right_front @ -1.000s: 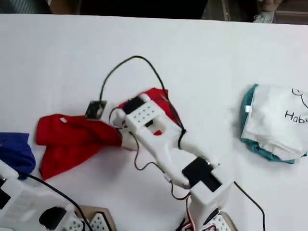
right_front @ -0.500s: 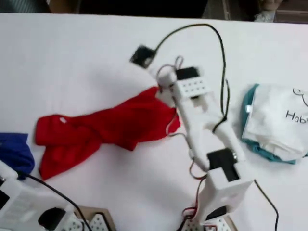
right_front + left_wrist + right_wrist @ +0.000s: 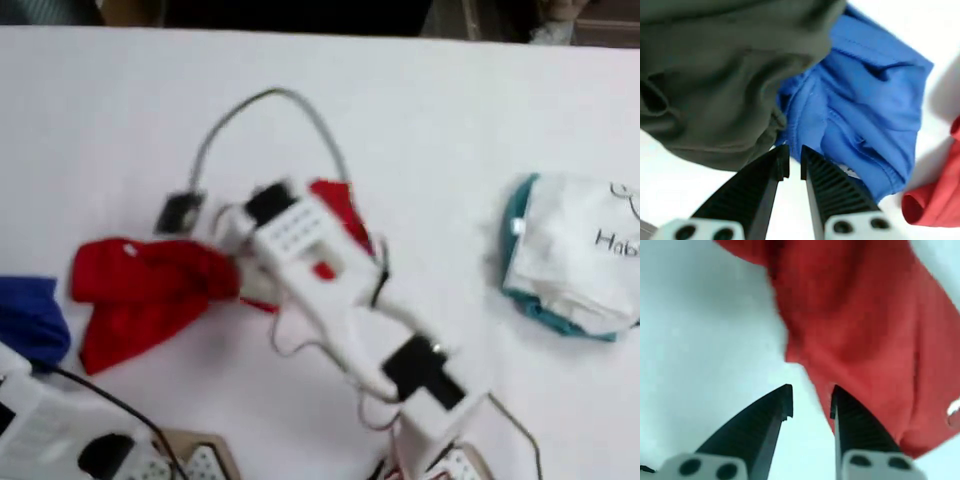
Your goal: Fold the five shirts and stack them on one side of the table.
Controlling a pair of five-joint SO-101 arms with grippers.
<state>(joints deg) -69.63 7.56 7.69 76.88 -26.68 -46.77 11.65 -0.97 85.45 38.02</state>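
A red shirt (image 3: 140,295) lies stretched out at the table's left middle, with a red part (image 3: 340,210) showing past the right arm. My right gripper (image 3: 245,272) is low over this shirt. In the right wrist view it (image 3: 810,402) is open, with white table between the fingers and the red shirt (image 3: 855,315) just beyond one tip. My left gripper (image 3: 792,160) is slightly open and holds nothing. It hangs over a blue shirt (image 3: 870,120) and a dark olive shirt (image 3: 715,75). The blue shirt (image 3: 30,320) lies at the left edge.
A folded white shirt (image 3: 580,250) lies on a teal one (image 3: 515,250) at the right side. The left arm's base (image 3: 50,430) sits at the front left corner. A black cable (image 3: 270,100) loops above the right arm. The white table (image 3: 420,110) is bare at the back.
The right arm swung right, then swung back left. The red shirt still lies stretched out.
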